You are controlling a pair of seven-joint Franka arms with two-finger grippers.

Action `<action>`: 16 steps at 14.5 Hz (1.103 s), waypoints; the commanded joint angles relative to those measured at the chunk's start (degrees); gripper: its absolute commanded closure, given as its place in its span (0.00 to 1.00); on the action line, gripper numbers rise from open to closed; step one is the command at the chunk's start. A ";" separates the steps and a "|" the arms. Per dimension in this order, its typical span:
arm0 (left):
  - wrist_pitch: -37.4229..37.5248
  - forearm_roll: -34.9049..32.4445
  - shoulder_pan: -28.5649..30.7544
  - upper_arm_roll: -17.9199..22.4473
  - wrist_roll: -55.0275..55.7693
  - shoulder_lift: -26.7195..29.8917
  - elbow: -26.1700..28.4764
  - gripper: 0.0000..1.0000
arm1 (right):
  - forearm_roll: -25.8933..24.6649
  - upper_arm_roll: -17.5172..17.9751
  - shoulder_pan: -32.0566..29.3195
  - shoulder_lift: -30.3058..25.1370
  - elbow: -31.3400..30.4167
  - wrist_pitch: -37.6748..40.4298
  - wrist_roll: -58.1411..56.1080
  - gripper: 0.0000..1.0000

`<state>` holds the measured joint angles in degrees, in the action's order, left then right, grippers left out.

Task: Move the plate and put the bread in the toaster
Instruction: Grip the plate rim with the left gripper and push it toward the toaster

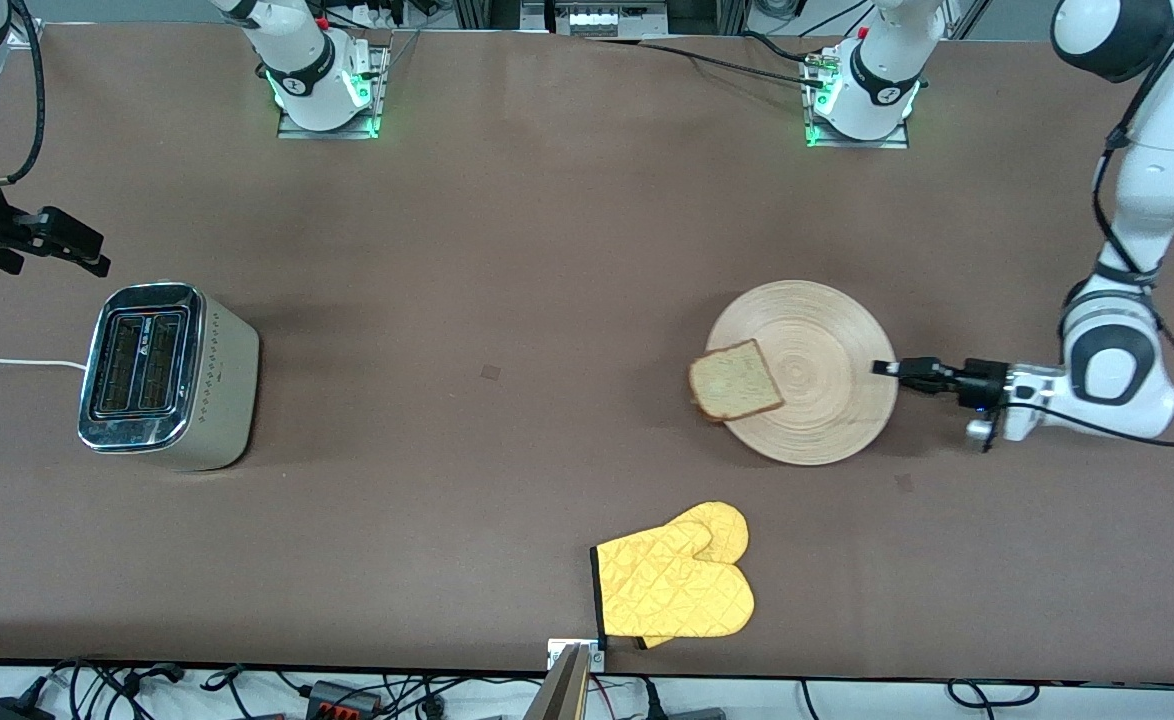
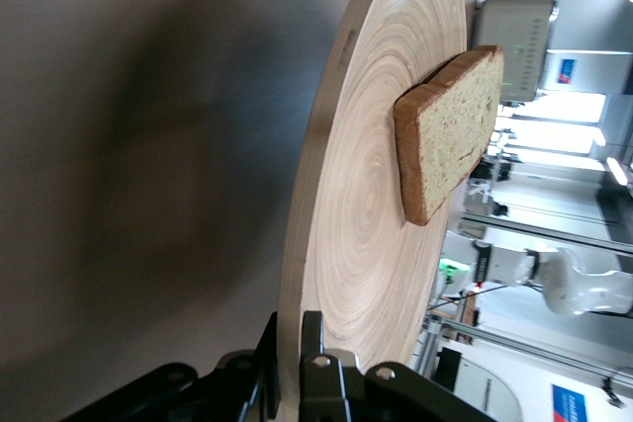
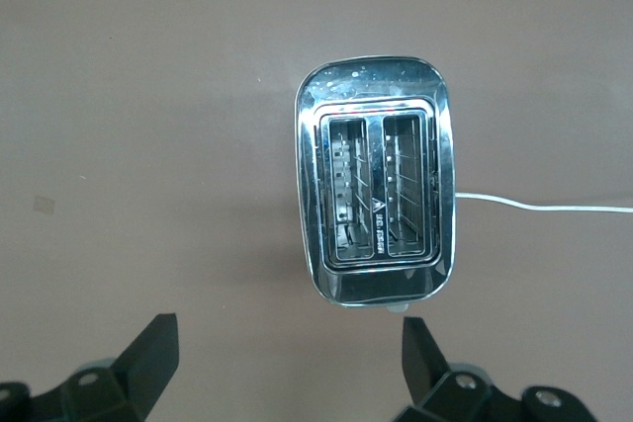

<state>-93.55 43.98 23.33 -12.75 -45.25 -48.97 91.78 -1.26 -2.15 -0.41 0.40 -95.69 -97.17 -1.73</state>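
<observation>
The round light-wood plate (image 1: 819,335) is held above the table toward the left arm's end. My left gripper (image 1: 885,368) is shut on its rim, one finger above and one below, on the edge toward the left arm's end. In the left wrist view the plate (image 2: 366,205) slants across the middle of the frame, with the left gripper (image 2: 297,331) pinching its edge. The bread (image 1: 737,380) (image 2: 450,130) rests on the plate's edge facing the toaster and hangs slightly past the rim. The chrome-topped toaster (image 1: 162,375) (image 3: 376,180) stands at the right arm's end, both slots bare. My right gripper (image 1: 87,255) (image 3: 287,343) waits open in the air beside it.
A yellow oven mitt (image 1: 677,585) lies near the table's front edge, nearer to the camera than the plate. The toaster's white cord (image 1: 7,362) (image 3: 554,207) runs off toward the right arm's end of the table.
</observation>
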 commanded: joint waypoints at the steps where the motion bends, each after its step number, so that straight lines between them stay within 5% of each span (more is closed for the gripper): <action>1: 0.83 9.17 -7.83 -0.61 -0.01 -0.95 -0.98 1.00 | -0.33 0.22 -0.56 -0.58 -0.99 -0.12 0.33 0.00; 9: -4.86 20.09 -29.81 -0.34 1.04 -10.44 -15.55 1.00 | -0.77 0.48 0.58 6.09 -0.90 -3.02 0.32 0.00; 12: -13.82 20.09 -35.09 -0.34 3.41 -11.50 -16.98 1.00 | -0.15 0.66 3.39 9.17 -0.99 -2.50 0.50 0.00; 16: -15.17 19.83 -38.44 0.09 4.47 -11.94 -17.07 1.00 | 0.11 0.65 9.01 13.56 -0.81 -3.28 0.59 0.00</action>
<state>-109.94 62.50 -13.89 -13.31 -41.40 -60.45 76.66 -1.19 -1.33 5.95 12.35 -96.69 -99.89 -1.66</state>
